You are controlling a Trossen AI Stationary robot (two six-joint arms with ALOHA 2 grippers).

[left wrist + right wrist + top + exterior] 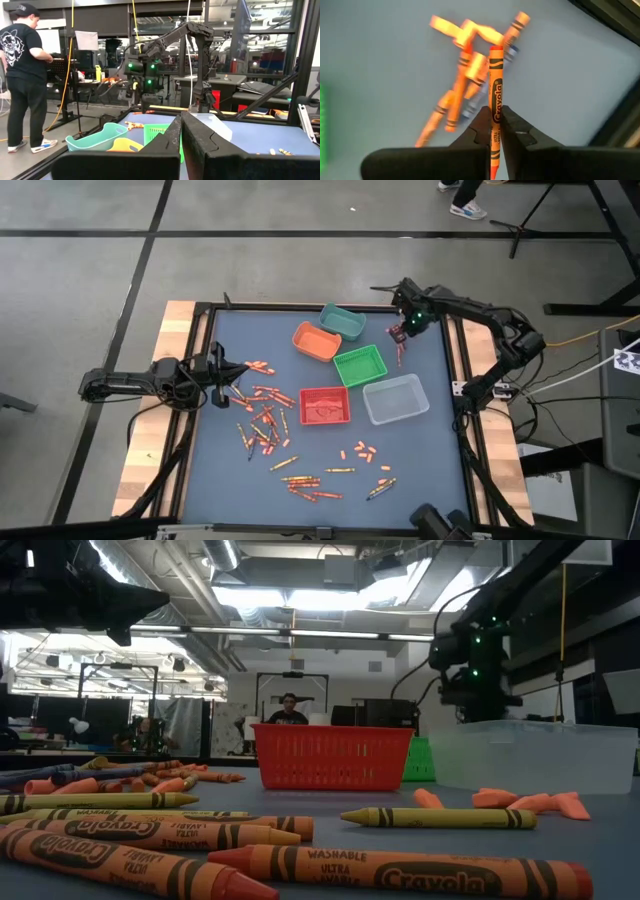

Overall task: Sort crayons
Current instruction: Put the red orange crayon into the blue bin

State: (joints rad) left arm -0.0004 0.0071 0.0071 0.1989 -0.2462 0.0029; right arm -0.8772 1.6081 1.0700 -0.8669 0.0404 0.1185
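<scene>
My right gripper [398, 333] hangs over the table's far right part, shut on one orange-red crayon [496, 95]. Under it a small heap of orange crayons [465, 75] lies on the blue mat, beside the green bin [359, 366]. Many more crayons [265, 415] are scattered over the mat's left and near parts. My left gripper [238, 373] waits shut at the table's left edge, its fingers [181, 142] touching nothing. My right gripper pinches the crayon's paper-wrapped shaft [495, 122] between its two fingers, which point down from above. The crayon's one end [496, 52] reaches out past the fingertips. The crayon is lifted clear of the heap on the mat.
Five small bins stand mid-table: teal [345, 321], orange [316, 341], green, red [324, 406] and clear [395, 399]. A dark frame [452, 360] rims the mat. People stand in the room beyond the table.
</scene>
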